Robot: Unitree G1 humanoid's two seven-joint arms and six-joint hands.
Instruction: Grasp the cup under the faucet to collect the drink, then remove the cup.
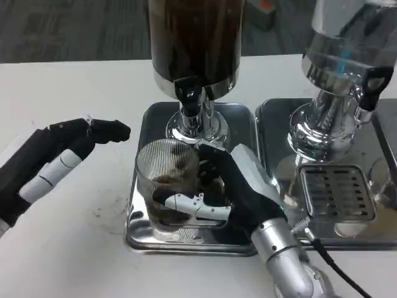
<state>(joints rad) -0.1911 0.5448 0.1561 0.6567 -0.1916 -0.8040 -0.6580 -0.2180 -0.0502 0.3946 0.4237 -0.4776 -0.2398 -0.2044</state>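
1. Gripping the clear ribbed glass cup from its right side, the right hand wraps its white and black fingers around the lower wall.
2. That cup stands on the square steel drip tray, toward its front left, just below the black faucet of the dark drink dispenser.
3. A little brown drink seems to lie in the cup, so collecting looks to be the step in hand.
4. Hovering over the white table left of the tray, the left hand holds nothing, fingers extended.
5. Next, judging by this, the faucet needs operating; the cup must stay upright, then be drawn toward the table's front edge.
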